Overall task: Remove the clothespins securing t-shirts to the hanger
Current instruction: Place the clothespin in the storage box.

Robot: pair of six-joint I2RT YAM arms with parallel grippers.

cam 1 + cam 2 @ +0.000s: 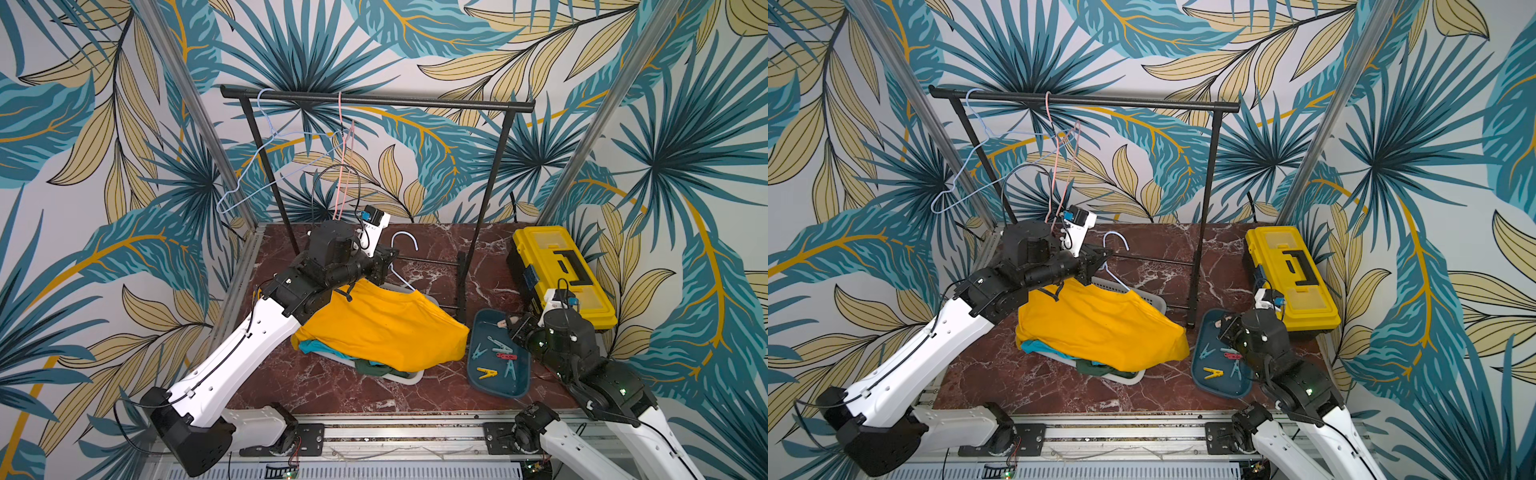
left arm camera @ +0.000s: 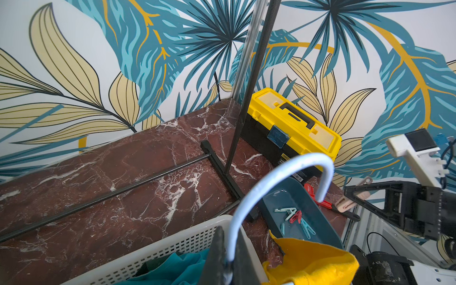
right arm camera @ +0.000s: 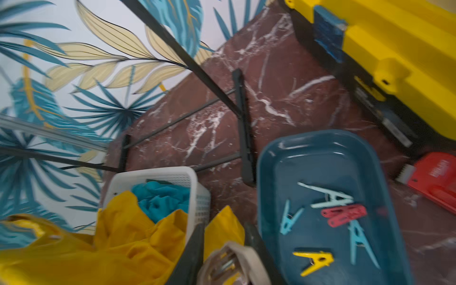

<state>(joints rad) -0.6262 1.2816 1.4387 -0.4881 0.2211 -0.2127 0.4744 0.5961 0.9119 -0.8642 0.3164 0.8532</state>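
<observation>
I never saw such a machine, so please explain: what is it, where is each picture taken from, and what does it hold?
It is a robot with two arms, each ending in a two-finger gripper. Two pictures come from one camera above; two from cameras on the wrists. On the marble table stand a clothes rack, a yellow toolbox, a white basket of t-shirts, a yellow t-shirt on top, and a blue tray with five clothespins. The left gripper holds a pale hanger; the right gripper holds a peach clothespin by the tray.
</observation>
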